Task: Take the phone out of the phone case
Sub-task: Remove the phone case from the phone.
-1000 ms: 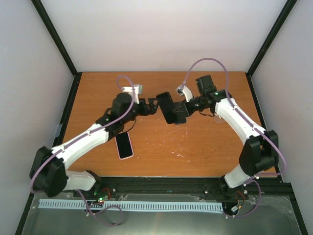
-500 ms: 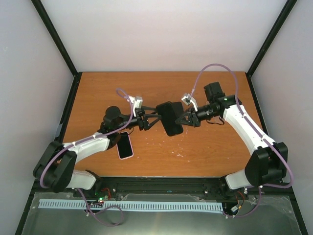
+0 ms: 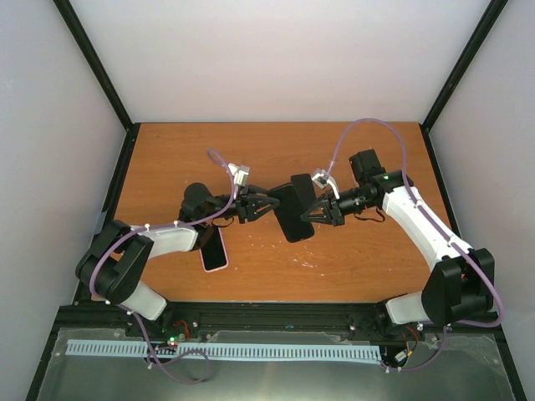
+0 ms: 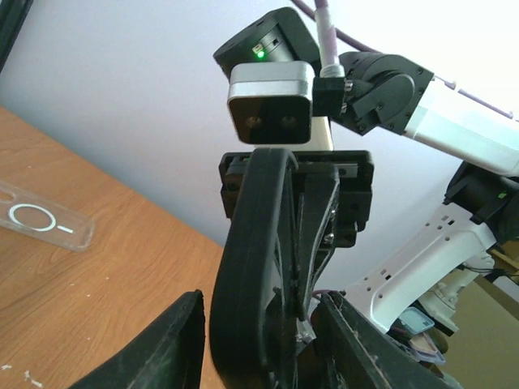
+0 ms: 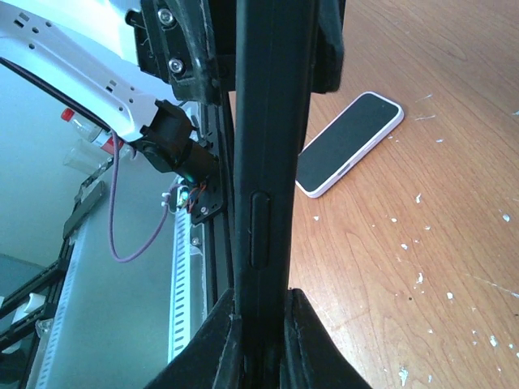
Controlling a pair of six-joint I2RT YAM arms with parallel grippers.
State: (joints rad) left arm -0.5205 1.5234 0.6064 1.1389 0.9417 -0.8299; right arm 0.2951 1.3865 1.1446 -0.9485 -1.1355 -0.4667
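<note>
Black phone case [image 3: 292, 215] is up off the table [image 3: 359, 259], mid-frame in the top view, long axis roughly vertical in the picture, hanging between the two arms. Right gripper [image 3: 307, 215] comes in from the right and is clamped on the case's right edge; in the right wrist view the fingers [image 5: 223, 348] pinch the slab edge-on at bottom centre, side button facing the camera. Left gripper [image 3: 276, 204] comes in from the left, jaws narrow and straddling the case's other edge. In the left wrist view one finger [image 4: 174, 344] sits just beside the case with a sliver of gap, so can't tell if it's actually gripping. Can't tell if a phone sits inside the case. Pink-edged phone [image 3: 214, 248] lies flat, screen up, lower left of the case by the left forearm. Clear case [image 4: 45, 225] lies flat on the table at the left edge of the left wrist view.
</note>
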